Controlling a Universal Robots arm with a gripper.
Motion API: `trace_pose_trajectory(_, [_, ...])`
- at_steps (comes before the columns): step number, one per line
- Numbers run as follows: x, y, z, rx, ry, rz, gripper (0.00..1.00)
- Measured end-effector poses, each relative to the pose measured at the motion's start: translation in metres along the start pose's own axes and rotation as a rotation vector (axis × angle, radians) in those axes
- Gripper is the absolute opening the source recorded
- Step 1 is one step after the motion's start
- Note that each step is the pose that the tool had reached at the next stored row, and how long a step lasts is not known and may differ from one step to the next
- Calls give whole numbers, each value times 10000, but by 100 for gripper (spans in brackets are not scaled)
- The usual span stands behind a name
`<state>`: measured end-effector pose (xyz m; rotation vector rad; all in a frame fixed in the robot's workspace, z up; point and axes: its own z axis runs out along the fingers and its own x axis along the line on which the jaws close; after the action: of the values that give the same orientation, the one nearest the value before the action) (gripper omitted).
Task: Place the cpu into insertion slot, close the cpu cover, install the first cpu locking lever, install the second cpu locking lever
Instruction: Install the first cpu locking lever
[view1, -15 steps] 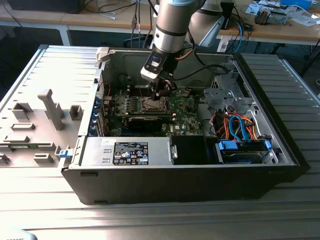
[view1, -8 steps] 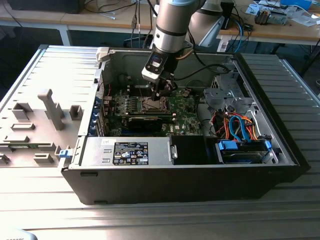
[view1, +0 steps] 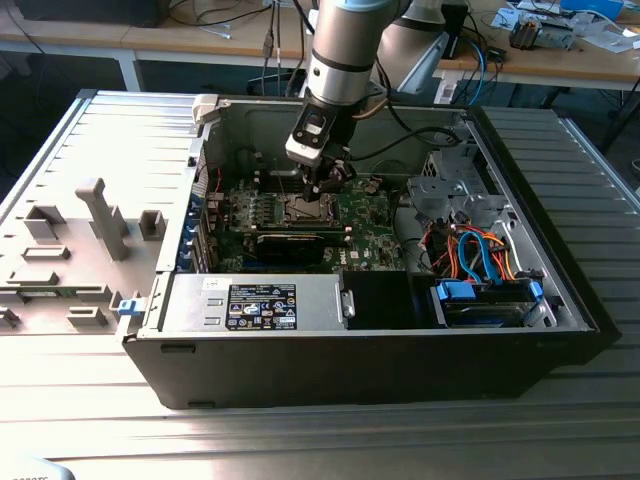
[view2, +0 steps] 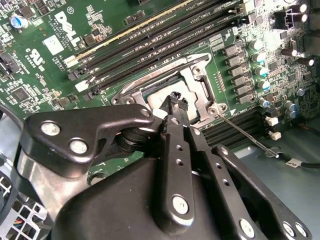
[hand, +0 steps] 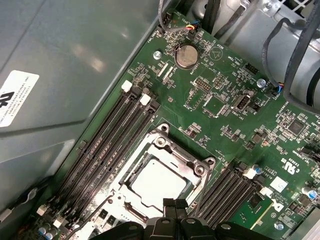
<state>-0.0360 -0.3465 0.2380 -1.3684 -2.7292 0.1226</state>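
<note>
The cpu (hand: 159, 181), a flat silvery square, lies in the insertion slot (view2: 150, 91) on the green motherboard (hand: 225, 120). The cpu cover (hand: 172, 148), a silver frame with a window, lies flat around the chip. A thin metal locking lever (view2: 245, 132) runs out from one socket corner across the dark slots. My gripper (hand: 175, 204) hangs just above the socket's edge, black fingertips (view2: 173, 98) pressed together with nothing between them. In the exterior view the gripper (view1: 318, 192) reaches down into the open case over the socket (view1: 305, 207).
Long black memory slots (hand: 115, 135) flank the socket on both sides. A coin battery (hand: 186, 56) and a grey case wall (hand: 60, 60) lie beyond. A labelled silver box (view1: 262, 303), a drive bay (view1: 490, 300) and orange cables (view1: 470, 245) fill the case front.
</note>
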Motion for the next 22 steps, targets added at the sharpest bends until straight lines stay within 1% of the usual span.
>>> trace_pose_trajectory(22, [0,0,0,35,-105,-1042,11])
